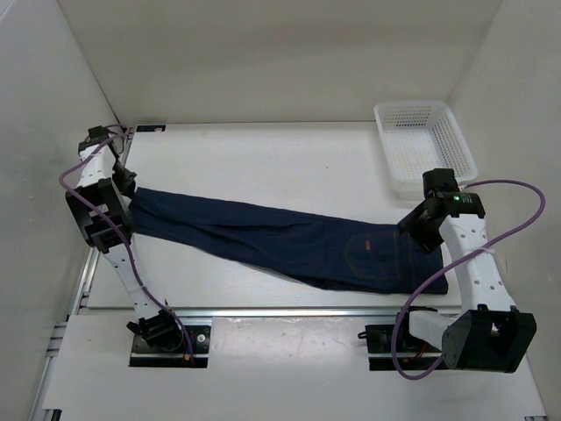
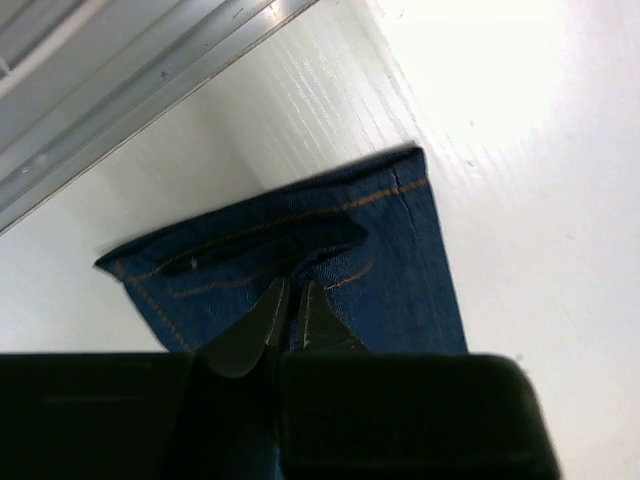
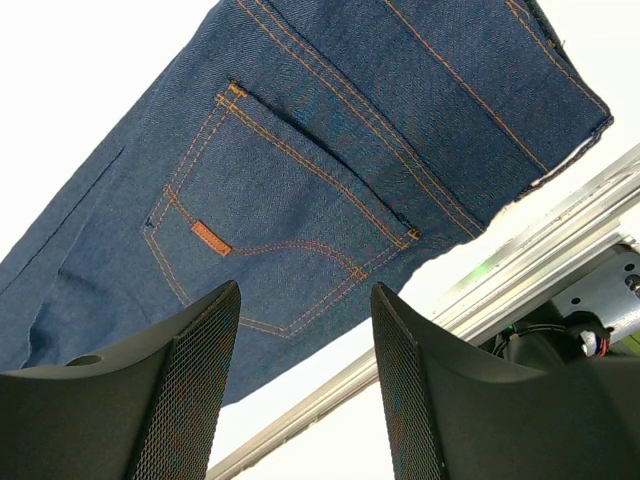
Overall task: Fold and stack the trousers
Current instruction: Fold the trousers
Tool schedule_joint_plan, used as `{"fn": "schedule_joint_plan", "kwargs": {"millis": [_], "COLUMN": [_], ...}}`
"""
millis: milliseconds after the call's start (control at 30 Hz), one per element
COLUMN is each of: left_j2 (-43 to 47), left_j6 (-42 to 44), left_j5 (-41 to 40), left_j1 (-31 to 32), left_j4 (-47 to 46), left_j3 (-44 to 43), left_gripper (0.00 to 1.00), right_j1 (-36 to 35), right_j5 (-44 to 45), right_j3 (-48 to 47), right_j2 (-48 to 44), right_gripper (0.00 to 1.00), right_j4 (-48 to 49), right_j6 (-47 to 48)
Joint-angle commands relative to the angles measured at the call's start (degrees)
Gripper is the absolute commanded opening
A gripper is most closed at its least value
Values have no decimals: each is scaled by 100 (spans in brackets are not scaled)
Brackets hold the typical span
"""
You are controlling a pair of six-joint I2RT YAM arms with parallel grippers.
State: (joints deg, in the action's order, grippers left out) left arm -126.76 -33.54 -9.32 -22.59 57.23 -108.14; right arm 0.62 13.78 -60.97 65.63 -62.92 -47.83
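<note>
The dark blue trousers (image 1: 289, 241) lie stretched across the table, leg ends at the left and waist at the right. My left gripper (image 1: 131, 197) is at the leg hems. In the left wrist view its jaws (image 2: 291, 290) are pinched together on a fold of the trousers (image 2: 400, 260) near the tan-stitched hem. My right gripper (image 1: 419, 230) hovers over the waist end. In the right wrist view it (image 3: 305, 300) stands open above the trousers (image 3: 330, 90), near the back pocket (image 3: 270, 220), with nothing between its fingers.
A white mesh basket (image 1: 425, 145) stands at the back right of the table. White walls enclose the table on the left, back and right. A metal rail (image 1: 289, 311) runs along the near edge, close to the waistband.
</note>
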Motion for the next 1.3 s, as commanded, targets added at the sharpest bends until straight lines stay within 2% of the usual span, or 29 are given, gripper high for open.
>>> {"fn": "schedule_joint_plan", "kwargs": {"millis": [0,167,333,467,500,533,600,767,800,833,900,933,967,1000,1033,1067,1100,1167,1233,1267], "left_j2": [846,847,-84,-691,-814,-1102,-1394,-878,-764,-571,-377,-315,-253,-253,-253,-253,-253,-253,-200,-200], "left_j6": [-30,92,-108,-293,-363,-364,-364,-32,31,84,250,321,322,504,619,716,883,1007,1060,1060], "left_j5": [-167,-166,-184,87,175,272,475,230,177,115,-8,-60,-122,-175,-27,131,489,764,836,783], "left_j1": [0,166,360,413,413,413,360,492,492,492,545,606,607,676,755,756,817,879,932,984], "left_j4": [25,95,666,666,719,858,1044,712,710,710,710,658,658,658,719,719,771,772,772,772], "left_j3": [21,-409,-1559,-2516,-2685,-2895,-3371,-2627,-2303,-2169,-1731,-1615,-1536,-1483,-1430,-1429,-1429,-1298,-1237,-1236], "left_gripper": [10,10,10,10,20,43,100,100,96,77,50,25,17,15,15,20,41,68,80,81], "right_j1": [-18,-18,-18,-18,-18,-18,-18,-71,-71,-71,-124,-176,-177,-237,-325,-378,-474,-554,-607,-607], "right_j5": [37,37,-16,-16,-16,36,37,142,142,195,195,195,195,195,195,195,247,301,301,301], "right_j3": [67,129,252,252,252,252,252,305,305,305,305,305,305,305,305,305,305,243,243,243], "right_j2": [3,3,-120,-260,-330,-331,-384,-384,-332,-331,-278,-278,-217,-217,-165,-164,-164,-164,-164,-164], "right_gripper": [60,60,60,60,60,60,60,60,60,60,60,60,60,60,60,60,60,60,60,60], "right_j4": [-1,-1,-1,-1,-1,-1,-54,-2,-1,-1,60,121,122,191,192,192,192,192,192,192], "right_j6": [-68,-68,-121,-121,-121,-121,-121,-7,-7,46,46,46,98,99,99,99,99,99,99,99]}}
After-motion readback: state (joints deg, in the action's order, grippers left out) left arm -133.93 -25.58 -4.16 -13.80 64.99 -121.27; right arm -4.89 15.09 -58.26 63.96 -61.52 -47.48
